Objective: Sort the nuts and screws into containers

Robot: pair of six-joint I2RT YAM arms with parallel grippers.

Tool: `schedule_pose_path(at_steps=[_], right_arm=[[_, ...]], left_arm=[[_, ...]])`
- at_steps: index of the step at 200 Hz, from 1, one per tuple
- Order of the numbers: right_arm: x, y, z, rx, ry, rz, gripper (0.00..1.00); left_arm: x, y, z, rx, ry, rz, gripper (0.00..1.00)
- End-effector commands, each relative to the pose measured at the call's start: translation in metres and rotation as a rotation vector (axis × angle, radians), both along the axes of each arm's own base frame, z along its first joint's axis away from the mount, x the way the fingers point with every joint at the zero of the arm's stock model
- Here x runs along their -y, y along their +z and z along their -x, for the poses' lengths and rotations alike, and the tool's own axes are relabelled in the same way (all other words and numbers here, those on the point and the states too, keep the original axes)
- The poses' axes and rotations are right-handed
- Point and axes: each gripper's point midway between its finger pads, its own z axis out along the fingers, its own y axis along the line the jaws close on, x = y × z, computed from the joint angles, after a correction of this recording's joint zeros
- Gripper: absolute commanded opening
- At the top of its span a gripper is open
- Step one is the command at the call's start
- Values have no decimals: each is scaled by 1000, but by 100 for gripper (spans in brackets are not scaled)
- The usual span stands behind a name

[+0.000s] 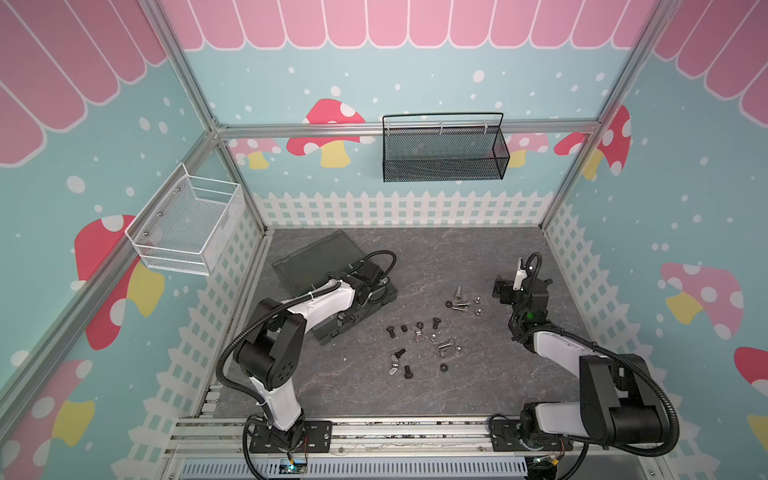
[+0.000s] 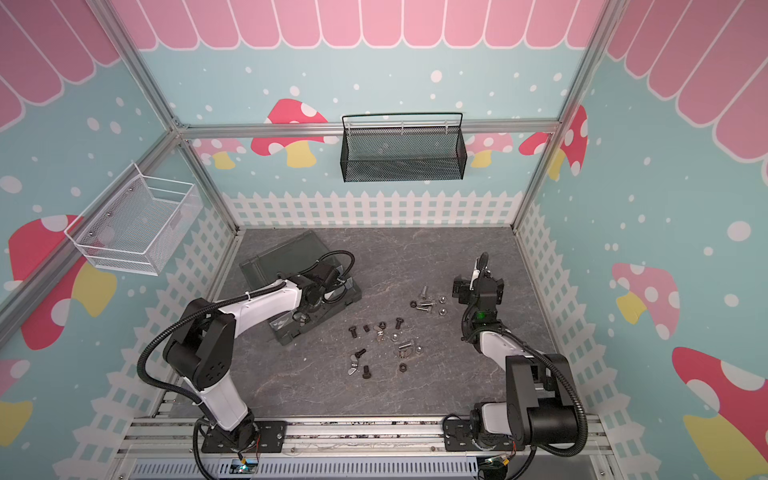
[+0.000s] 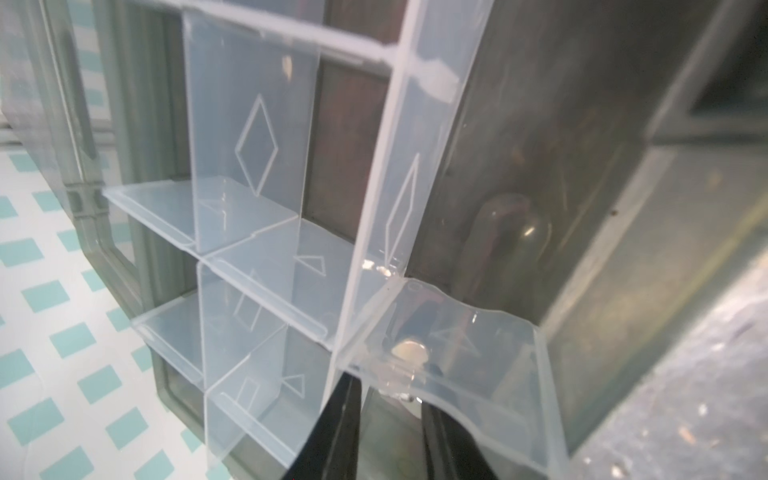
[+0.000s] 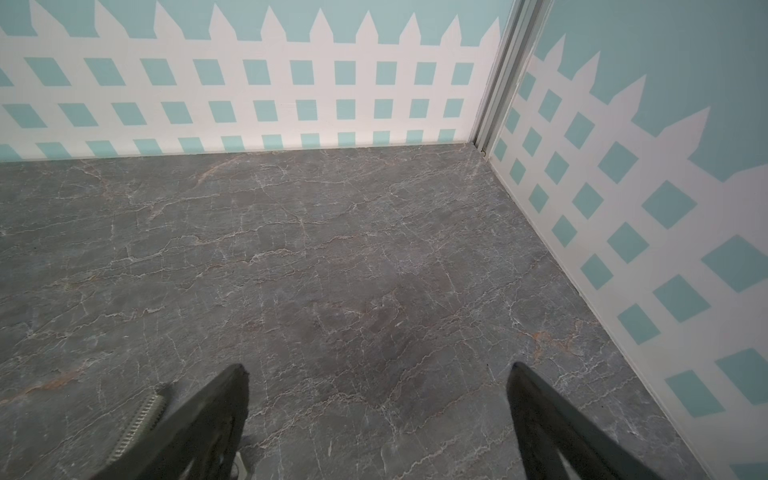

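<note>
The dark grey organizer box (image 1: 332, 332) lies open at the table's left, its lid (image 1: 316, 259) folded back. My left gripper (image 1: 376, 286) hangs over its containers (image 3: 249, 145). Its jaws (image 3: 388, 392) are open by a narrow gap with nothing between them. A small silver piece (image 3: 409, 353) shows through a clear divider just past the fingertips; whether it is a screw or a nut I cannot tell. Loose screws (image 1: 436, 322) and nuts (image 1: 443, 367) lie scattered mid-table in both top views. My right gripper (image 1: 505, 291) (image 4: 378, 370) stands wide open beside them, with one silver screw (image 4: 137, 428) next to a finger.
A white wire basket (image 1: 187, 224) hangs on the left wall and a black mesh basket (image 1: 444, 153) on the back wall. The fence-patterned back wall (image 4: 623, 232) and its corner post (image 4: 498, 83) stand ahead of my right gripper.
</note>
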Motion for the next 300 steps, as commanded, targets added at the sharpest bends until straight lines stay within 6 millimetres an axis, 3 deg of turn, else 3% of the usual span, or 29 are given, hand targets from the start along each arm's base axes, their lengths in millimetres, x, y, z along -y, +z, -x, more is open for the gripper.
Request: schedule_pose_path(at_steps=[1,37,68,86,97,136,153,164,182,222,244,300], right_arm=[[1,12,-2,34,-17,5,98],[2,12,-2,33,-19,5,98],[2,11,-3,26,-27,2,98],[5,9,-3,17,-40,4,98],[6,9,-3,15,-48,5,98],[7,10,-1,15,-56,9,98],[7,9,-1,13,-60,10,98],[6,8,-2,11,-54,9,98],[6,8,-2,11,-55,10,98],[7,9,-1,13,-61,12,98],[7,10,-1,15,-63,13,98],[8,9,-1,11,-67,16,98]], left_arm=[[16,15,-11,52,-31,38,32],[23,60,3,150,5,138,39],[31,107,19,256,108,322,47],[42,118,35,262,196,465,61],[49,120,50,252,245,538,64],[74,80,109,130,395,637,69],[78,70,128,123,407,587,73],[85,65,137,111,410,587,84],[100,56,151,84,399,590,83],[128,24,166,4,357,556,80],[140,8,169,-32,326,515,73],[142,-15,173,-69,324,471,61]])
